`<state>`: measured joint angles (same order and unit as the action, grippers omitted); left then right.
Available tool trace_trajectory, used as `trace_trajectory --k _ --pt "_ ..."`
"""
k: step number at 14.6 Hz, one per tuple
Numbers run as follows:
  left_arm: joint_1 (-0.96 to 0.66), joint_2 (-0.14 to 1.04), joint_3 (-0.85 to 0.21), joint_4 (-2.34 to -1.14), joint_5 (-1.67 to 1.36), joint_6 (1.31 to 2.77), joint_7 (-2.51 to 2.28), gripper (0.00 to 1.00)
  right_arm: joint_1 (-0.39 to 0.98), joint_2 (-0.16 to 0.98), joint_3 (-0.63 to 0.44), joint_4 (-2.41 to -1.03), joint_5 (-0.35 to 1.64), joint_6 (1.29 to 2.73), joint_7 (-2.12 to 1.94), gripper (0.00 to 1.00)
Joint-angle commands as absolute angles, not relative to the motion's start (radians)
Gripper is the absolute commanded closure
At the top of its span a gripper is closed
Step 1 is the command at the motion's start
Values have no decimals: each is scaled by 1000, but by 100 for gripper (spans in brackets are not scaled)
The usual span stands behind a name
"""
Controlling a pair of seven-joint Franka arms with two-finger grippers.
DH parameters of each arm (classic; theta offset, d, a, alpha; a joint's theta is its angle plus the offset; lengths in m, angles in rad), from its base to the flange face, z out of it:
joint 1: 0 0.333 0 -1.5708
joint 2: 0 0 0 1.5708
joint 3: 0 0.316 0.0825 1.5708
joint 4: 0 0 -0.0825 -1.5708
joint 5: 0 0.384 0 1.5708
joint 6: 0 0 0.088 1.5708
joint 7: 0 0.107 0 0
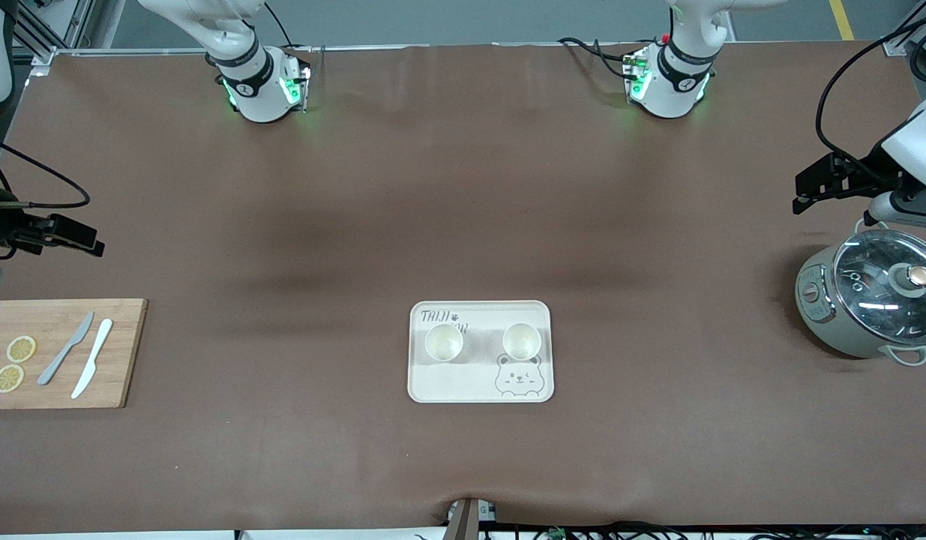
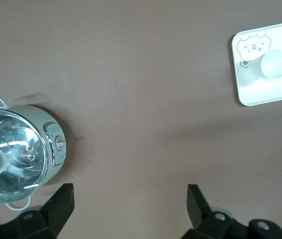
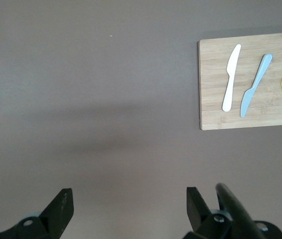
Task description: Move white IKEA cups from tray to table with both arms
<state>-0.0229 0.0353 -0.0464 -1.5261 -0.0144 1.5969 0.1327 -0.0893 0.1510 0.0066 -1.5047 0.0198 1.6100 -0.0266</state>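
Cups: we see two white IKEA cups [image 1: 444, 342] [image 1: 522, 340] upright, side by side and apart on the bear tray [image 1: 480, 386].
Tray: mid-counter [image 1: 463, 210].
Left gripper [image 2: 130, 199]: over bare counter beside the grey-green pot [image 1: 867, 304]; jaws apart, empty.
Right gripper [image 3: 129, 200]: over bare counter near the cutting board [image 1: 121, 352]; jaws apart, empty.
Board: we note two knives [image 1: 65, 348] [image 1: 92, 358] and two lemon slices [image 1: 21, 348] [image 1: 8, 378].

A matt brown table covering [image 1: 463, 225] is seen, smooth but faintly rippled. The two cream-white tumblers [image 1: 444, 342] [image 1: 521, 341] and the pale bear-printed tray [image 1: 433, 386] look like matt plastic. The grey-green pot [image 1: 826, 315] is topped by a glossy glass lid [image 1: 882, 289]. The rectangular cutting board [image 1: 121, 352] shows wood grain.
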Motion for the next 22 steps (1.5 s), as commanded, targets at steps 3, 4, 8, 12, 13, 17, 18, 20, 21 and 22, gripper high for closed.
trace_trajectory --k 3,4,8,12,13,17,18,20,21,22 --pt "-17 43 -46 -1519 -21 1605 156 0 -106 149 20 -1500 8 1611 -29 0" --pt "-23 57 -48 -1517 -26 1614 156 0 -106 149 20 -1500 8 1612 -29 0" --pt "-32 115 -48 -1519 -152 1712 63 0 -103 150 20 -1500 8 1615 -29 0" --pt "-98 245 -54 -1445 -135 1756 -30 0 -101 155 20 -1499 6 1614 -31 0" --pt "-121 288 -54 -1406 -108 1758 -55 0 -103 155 20 -1499 8 1614 -31 0" --pt "-202 422 -52 -1344 -89 1854 -161 0 -103 156 20 -1499 8 1614 -31 0" --pt "-218 449 -52 -1344 -89 1871 -172 0 -103 155 20 -1499 8 1614 -31 0" --pt "-247 494 -54 -1348 -87 1911 -195 0 -101 156 20 -1499 6 1615 -31 0" --pt "-265 511 -54 -1351 -89 1942 -216 0 -100 156 20 -1499 6 1614 -32 0" --pt "-276 526 -55 -1353 -94 1977 -233 0 -98 156 21 -1499 6 1614 -31 0"
